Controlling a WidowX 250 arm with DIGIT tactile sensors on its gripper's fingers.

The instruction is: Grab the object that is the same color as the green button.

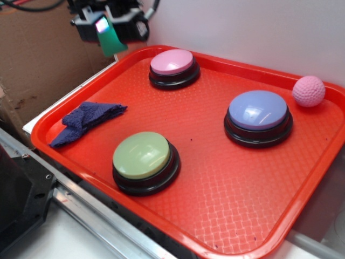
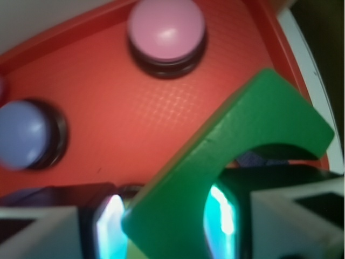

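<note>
Gripper: the gripper hangs above the far left corner of the red tray, its two pads pinching the green arch block between them.
Green arch block: clear of the tray surface, held in the air; in the wrist view the green arch block fills the lower right, tilted, its half-round cutout facing the right-hand pad, so the pads appear to hold it at a skew.
Green button: the pale green dome button sits on its black base near the front left edge of the tray, well apart from the block; it sets the colour to match.
Other buttons: the pink button stands at the far edge, just beside the spot below the gripper; the lavender-blue button is toward the right edge.
Distractors: the dark blue cloth lies crumpled by the left edge; the pink dimpled ball rests on the far right rim.
Progress: judged from the lifted block, the grab looks essentially done.
Risk: the skewed hold could let the block slip if the pinch loosens.
</note>
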